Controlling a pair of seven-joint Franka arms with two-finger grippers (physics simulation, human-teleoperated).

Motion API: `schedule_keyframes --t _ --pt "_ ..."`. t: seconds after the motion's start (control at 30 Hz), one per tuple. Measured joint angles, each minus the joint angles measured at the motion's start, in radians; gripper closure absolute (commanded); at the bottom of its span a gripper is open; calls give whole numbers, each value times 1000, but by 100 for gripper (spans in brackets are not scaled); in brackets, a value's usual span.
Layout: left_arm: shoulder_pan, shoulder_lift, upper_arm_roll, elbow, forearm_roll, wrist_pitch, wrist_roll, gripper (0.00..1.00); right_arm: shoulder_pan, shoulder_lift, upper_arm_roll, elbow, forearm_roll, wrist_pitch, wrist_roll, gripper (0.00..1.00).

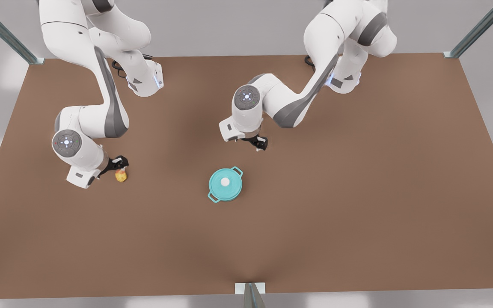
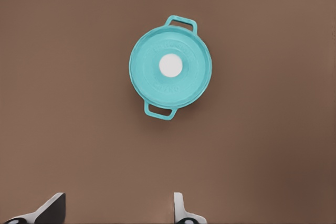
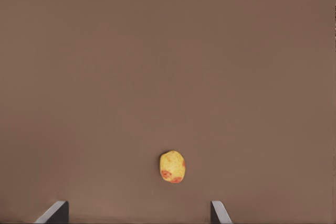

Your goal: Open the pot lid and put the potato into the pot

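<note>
The teal pot (image 1: 232,197) stands mid-table with its pot lid (image 1: 225,183) lying flat on it, white knob up. In the left wrist view the pot (image 2: 159,111) and the pot lid (image 2: 190,74) lie ahead of my left gripper (image 2: 116,209), which is open. In the front view that left gripper (image 1: 260,143) hangs behind the pot, apart from it. The yellow potato (image 1: 121,175) with reddish patches lies on the table at the front view's left. My right gripper (image 1: 120,164) hovers just above it, open, and the potato (image 3: 172,166) sits slightly ahead of the right gripper (image 3: 138,211), untouched.
A brown table (image 1: 357,171) spreads wide around both things. Metal frame posts (image 1: 250,295) stand at the table's edges and corners.
</note>
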Motion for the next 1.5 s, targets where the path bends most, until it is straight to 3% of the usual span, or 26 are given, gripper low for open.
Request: schedule_keyframes --t 0.1,0.23,0.93,1.5 --pt "-23 170 0 159 5 61 -124 0 5 2 0 -36 -44 35 -19 0" --pt "-63 269 -1 235 15 129 -260 0 5 20 2 -71 -66 74 -30 0" --pt "-24 375 52 228 41 312 -448 0 -85 129 -3 -294 27 333 -81 0" --pt "-42 412 53 215 42 395 -473 2 -140 227 -3 -294 34 518 -158 0"
